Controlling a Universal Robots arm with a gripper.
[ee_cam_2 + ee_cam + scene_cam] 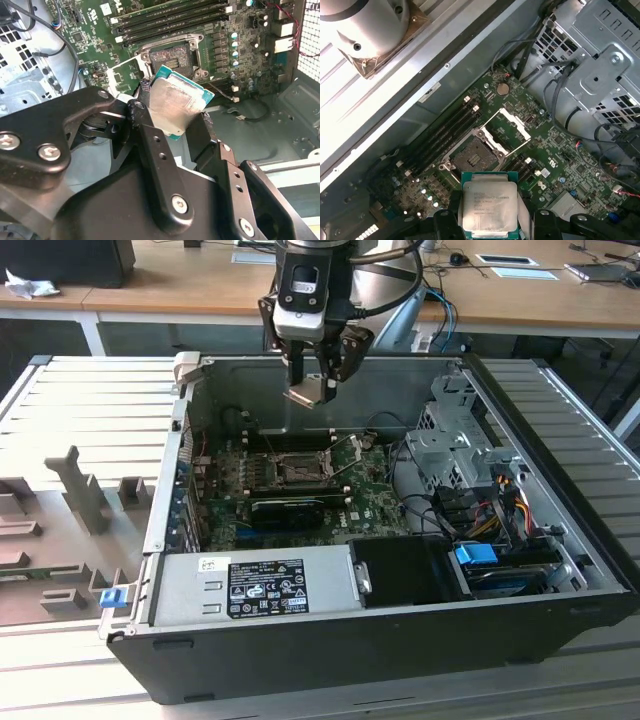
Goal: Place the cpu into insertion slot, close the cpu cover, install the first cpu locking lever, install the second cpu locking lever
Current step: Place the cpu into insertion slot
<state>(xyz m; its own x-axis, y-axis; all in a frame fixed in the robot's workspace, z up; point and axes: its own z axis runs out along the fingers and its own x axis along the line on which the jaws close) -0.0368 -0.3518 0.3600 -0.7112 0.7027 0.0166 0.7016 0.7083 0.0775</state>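
Observation:
My gripper hangs above the open computer case, shut on the cpu. The cpu is a flat square chip with a silvery face, held by its edges between the black fingers. In both wrist views the cpu sits clear above the motherboard, off to one side of the insertion slot. The slot is a dark square socket, bare, with nothing in it. The cpu cover is swung open and stands beside the slot.
Memory slots run beside the socket. A long black expansion card lies just in front of it. The power supply fills the case's front, and a metal drive cage with cables stands at the exterior view's right. Grey fixture blocks stand outside.

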